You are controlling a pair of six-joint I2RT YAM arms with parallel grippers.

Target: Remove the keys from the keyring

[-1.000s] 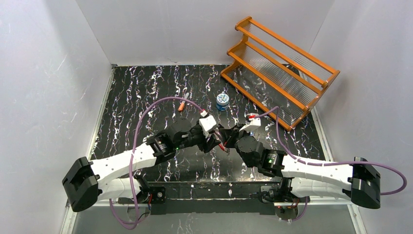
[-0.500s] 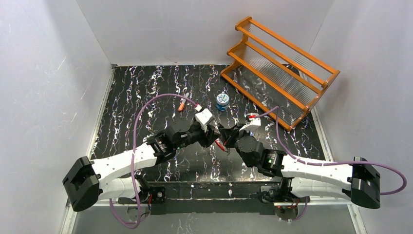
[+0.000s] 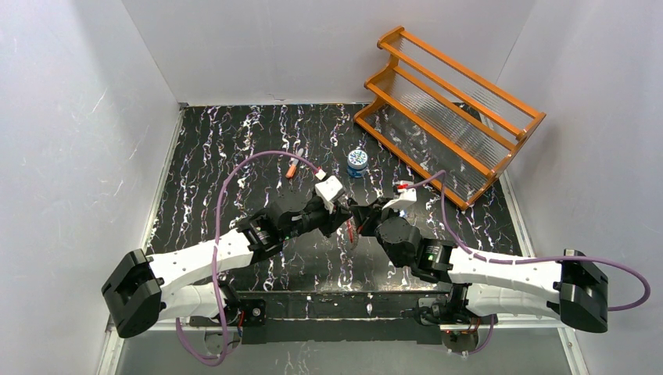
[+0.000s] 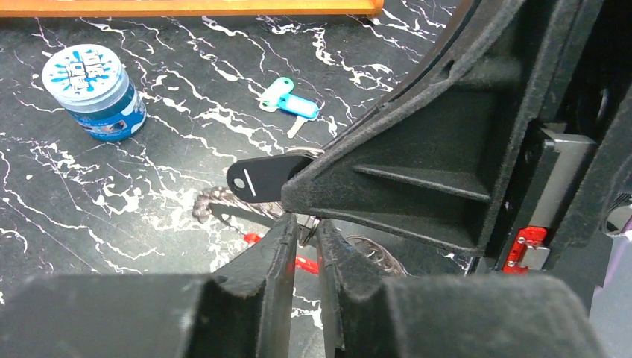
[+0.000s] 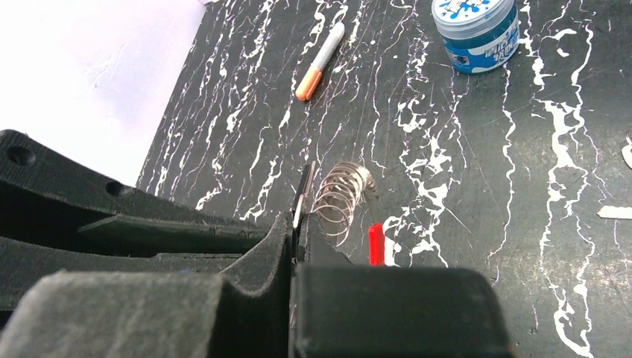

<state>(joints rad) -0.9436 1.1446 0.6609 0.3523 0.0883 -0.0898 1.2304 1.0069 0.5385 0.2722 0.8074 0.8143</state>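
In jaws: keyring (image 5: 339, 195), black tag (seemingly tight)

We see two matching arms. The left arm (image 3: 195, 262) and the right arm (image 3: 500, 273) wear smooth white shells on their long links, with chunky black housings at the shoulders and joints. A purple cable (image 3: 223, 199) runs along each, and we spot small green lights (image 3: 428, 251) on the joint housings. The left gripper (image 4: 305, 227) and right gripper (image 5: 296, 231) are matte black, grainy and angular; the right one bears a small red clip (image 4: 525, 246).
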